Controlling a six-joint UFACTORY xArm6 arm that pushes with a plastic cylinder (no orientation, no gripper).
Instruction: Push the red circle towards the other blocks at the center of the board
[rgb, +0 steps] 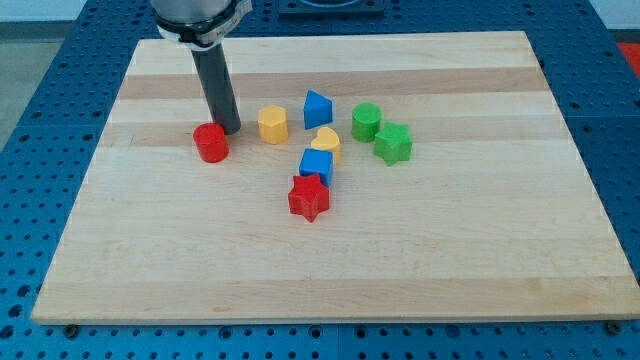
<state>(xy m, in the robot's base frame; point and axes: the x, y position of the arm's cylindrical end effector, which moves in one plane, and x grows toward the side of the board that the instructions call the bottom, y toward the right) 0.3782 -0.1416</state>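
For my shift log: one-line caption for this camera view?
My tip sits just upper-right of the red circle, which lies left of the central block cluster on the wooden board.

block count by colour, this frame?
Red: 2, the circle and the star
Yellow: 2, the hexagon and the heart
Blue: 2, the triangle and the cube
Green: 2, the cylinder and the star
Total: 8
My tip sits just right of the red circle, toward the view's top.
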